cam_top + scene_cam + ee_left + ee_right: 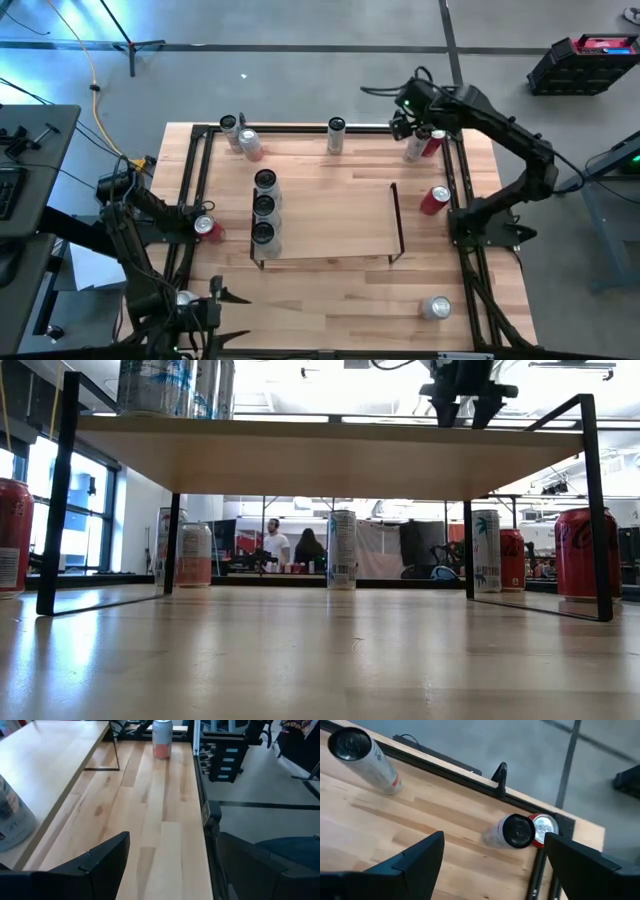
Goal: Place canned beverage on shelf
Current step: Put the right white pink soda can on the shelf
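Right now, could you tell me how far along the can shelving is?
Done: three cans stand on the shelf. In hand: nothing; the open right gripper hovers above the slim can at the far right corner. Left: several cans remain on the table.

The scene is lit brightly and evenly from overhead. In the high view a cold blue glow is cast across the grey floor [60, 40] at the upper left, while the wooden tabletop [330, 290] is rendered warm. In the low view the ceiling lights [300, 385] are blown out to white, the underside of the shelf [330, 460] is left in shade, and soft reflections of the cans are carried on the glossy table surface. The left wrist view is softened throughout, and the dark fingers [95, 870] are blurred in the foreground. Short, faint shadows are thrown beside the cans in the right wrist view.
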